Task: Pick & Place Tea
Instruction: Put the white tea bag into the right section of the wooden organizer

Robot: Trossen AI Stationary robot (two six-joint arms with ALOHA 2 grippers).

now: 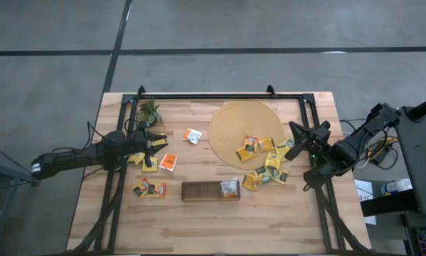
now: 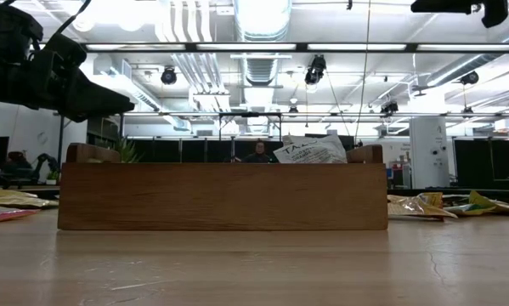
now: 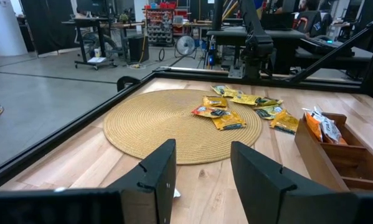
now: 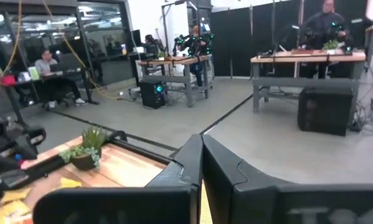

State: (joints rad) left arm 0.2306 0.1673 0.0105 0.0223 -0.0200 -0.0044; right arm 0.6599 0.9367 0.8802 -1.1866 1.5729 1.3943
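Yellow tea sachets lie flat on the table. A few rest on the round woven mat, a cluster lies by the mat's near right rim, and others lie at the left. One sachet stands in the right end of the dark brown tray and sticks up above the tray's wall. My left gripper hovers open over the left sachets, pointing at the mat. My right gripper is shut on nothing, raised above the mat's right edge.
A small green plant stands at the far left corner. A white-and-orange sachet and an orange one lie between my left gripper and the mat. A black frame rims the table's far and side edges.
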